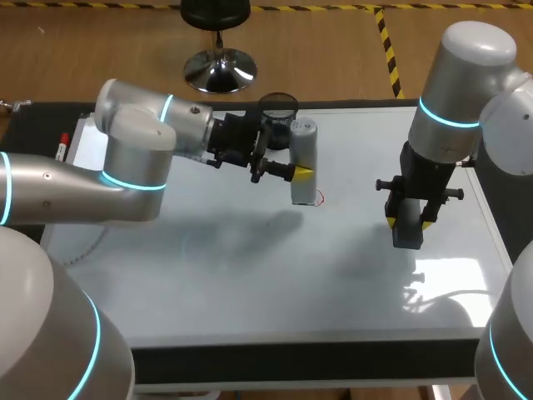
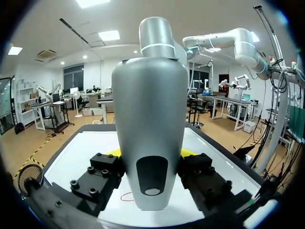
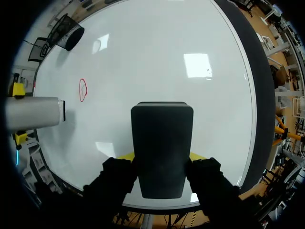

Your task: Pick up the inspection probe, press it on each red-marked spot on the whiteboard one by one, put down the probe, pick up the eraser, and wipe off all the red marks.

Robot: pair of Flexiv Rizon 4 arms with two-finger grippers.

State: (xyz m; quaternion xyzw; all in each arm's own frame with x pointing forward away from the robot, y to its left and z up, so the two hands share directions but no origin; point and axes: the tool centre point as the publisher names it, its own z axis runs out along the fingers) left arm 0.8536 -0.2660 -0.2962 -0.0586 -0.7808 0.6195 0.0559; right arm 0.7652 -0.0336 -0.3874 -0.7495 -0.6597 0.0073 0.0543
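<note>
The silver inspection probe (image 2: pixel 150 124) sits clamped in the left jaws, with yellow fingertips (image 1: pixel 303 172) pressing its sides, over the far middle of the whiteboard (image 1: pixel 250 275). Its lower end hangs just beside a small red circle (image 3: pixel 82 89); whether it touches the board cannot be told. The right jaws grip the black eraser (image 3: pixel 162 148) from two sides, above the whiteboard's right part and well apart from the probe. A black mesh cup (image 1: pixel 279 104) stands at the whiteboard's far edge, on the white surface (image 1: pixel 291 362).
</note>
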